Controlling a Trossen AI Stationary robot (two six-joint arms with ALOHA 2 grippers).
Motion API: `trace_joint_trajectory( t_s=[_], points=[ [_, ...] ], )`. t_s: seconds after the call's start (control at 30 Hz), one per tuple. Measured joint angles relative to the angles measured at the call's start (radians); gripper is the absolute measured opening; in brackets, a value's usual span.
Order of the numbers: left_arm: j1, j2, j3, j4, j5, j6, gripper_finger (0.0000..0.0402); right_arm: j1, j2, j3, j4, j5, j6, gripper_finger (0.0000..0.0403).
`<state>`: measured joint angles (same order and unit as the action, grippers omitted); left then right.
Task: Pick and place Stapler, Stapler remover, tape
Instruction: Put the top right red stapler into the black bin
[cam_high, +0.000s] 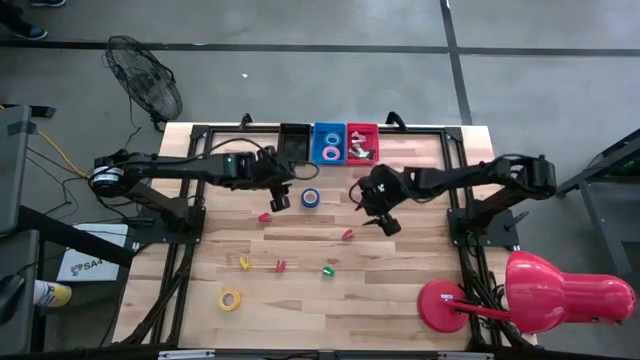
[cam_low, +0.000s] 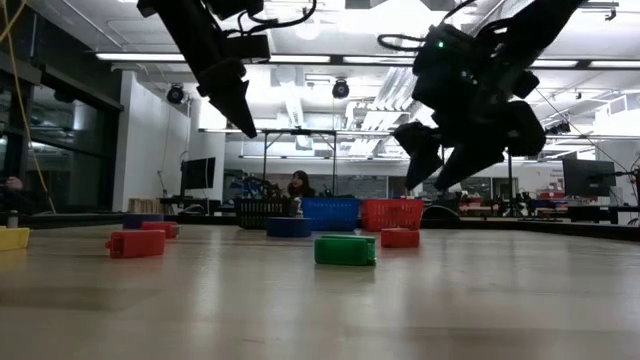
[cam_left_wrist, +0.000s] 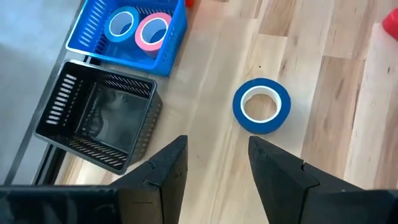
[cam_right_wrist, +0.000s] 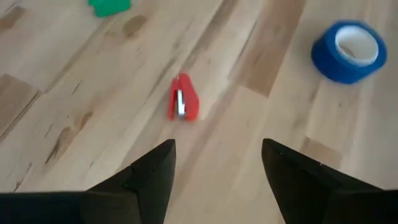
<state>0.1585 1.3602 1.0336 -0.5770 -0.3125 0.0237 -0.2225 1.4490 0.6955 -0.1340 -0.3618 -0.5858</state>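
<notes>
Both grippers are raised off the table and nothing's held. The right gripper (cam_right_wrist: 214, 180) is partly open, with a red stapler (cam_right_wrist: 184, 104) seen just ahead. The left gripper (cam_left_wrist: 214, 165) is parted too, blue tape (cam_left_wrist: 262, 106) just beyond.

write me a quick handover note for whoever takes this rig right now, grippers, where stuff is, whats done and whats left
Left gripper: open, empty, above the table near the blue tape roll.
Right gripper: open, empty, above the table near a small red stapler.
Done: blue mesh basket holds a blue and a pink tape roll; red mesh basket holds some items.
Left: black mesh basket looks empty. On the table: the blue tape roll, yellow tape roll, two more red pieces, a yellow piece, a green piece.
</notes>
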Motion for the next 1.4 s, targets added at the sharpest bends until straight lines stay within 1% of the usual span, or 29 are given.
trace_joint_trajectory(
  t_s=[0.17,0.33,0.5,0.8,1.1,1.4],
  points=[
    [-0.011,0.0,0.0,0.0,-0.023,-0.032,0.0165,0.052,0.005,-0.018,0.168,0.005,0.03,0.0229],
    [-0.01,0.0,0.0,0.0,-0.023,-0.048,0.0165,0.086,0.045,-0.018,0.222,0.005,0.034,0.0229],
    [-0.009,0.0,0.0,-0.002,-0.023,-0.048,0.0166,0.095,0.11,-0.019,0.264,0.005,0.03,0.0229],
    [-0.009,0.001,0.0,-0.005,-0.023,-0.048,0.0165,0.095,0.189,-0.019,0.277,-0.013,0.019,0.0229],
    [-0.009,0.001,0.0,-0.008,-0.033,-0.049,0.0165,0.095,0.22,-0.019,0.28,-0.013,-0.02,0.0229],
    [-0.009,0.001,0.0,-0.008,-0.039,-0.049,0.0165,0.126,0.27,-0.019,0.282,-0.008,-0.042,0.0229]
  ],
)
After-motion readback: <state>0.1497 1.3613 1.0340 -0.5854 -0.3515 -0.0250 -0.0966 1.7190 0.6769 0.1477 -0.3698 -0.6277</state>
